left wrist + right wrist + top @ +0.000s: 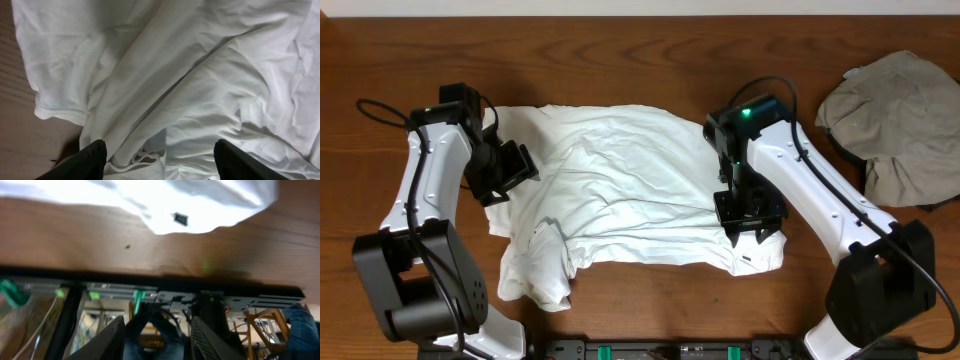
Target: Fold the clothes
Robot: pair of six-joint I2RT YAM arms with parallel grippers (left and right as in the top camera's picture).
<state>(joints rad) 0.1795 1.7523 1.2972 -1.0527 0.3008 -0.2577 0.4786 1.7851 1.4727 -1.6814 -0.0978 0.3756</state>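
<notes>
— How far along is the folding?

— Barely begun, I'd judge. The shirt [620,190] lies spread and rumpled in the middle of the table [620,60], with no clean fold in it. Its lower-left corner is bunched (a sleeve, perhaps).

— And the arms?

— The left gripper [510,170] sits at the shirt's left edge, fingers apart over cloth, pinching nothing. The right gripper [750,225] is at the lower-right corner—fingers spread, empty.

— What's left?

— Every fold, plus the grey garment [900,125] heaped at the far right.
</notes>
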